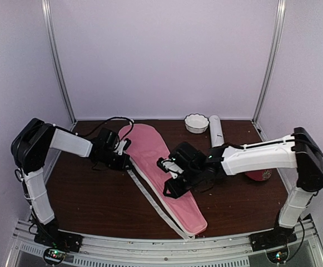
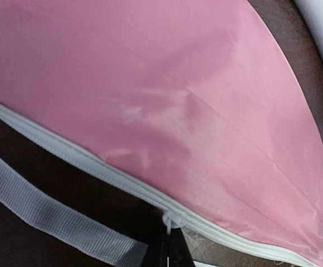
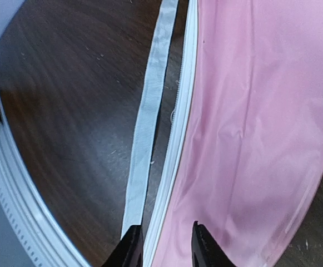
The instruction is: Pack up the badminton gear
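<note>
Cover [image 1: 155,161]: flat on desk [image 1: 83,189], zip looks mostly shut, contents unseen.
Tube [image 1: 215,130]: right of cover, not packed.
L pincer [image 1: 122,149]: pressed together at cover's zip pull [image 2: 167,219].
R pincer [image 3: 167,253]: part-spread astride cover's edge.
To do: prob. fin. zip, stow tube.

The racket cover [image 1: 150,149] is plain pink with a soft sheen, edged by a white zip [image 3: 178,128]. Beside it runs a pale grey-white woven strap [image 3: 150,105]. The worktop [image 1: 89,194] is dark brown with a faint wood grain. At its 12 o'clock the scalloped bowl [image 1: 196,123] is white, and so is the tube [image 1: 215,132] at 1 o'clock. At 3 o'clock the dish [image 1: 261,176] is red, its pattern too small to read. The left arm [image 1: 72,143] and right arm [image 1: 261,156] are white with black joints. The right gripper [image 3: 167,247] is black.
</note>
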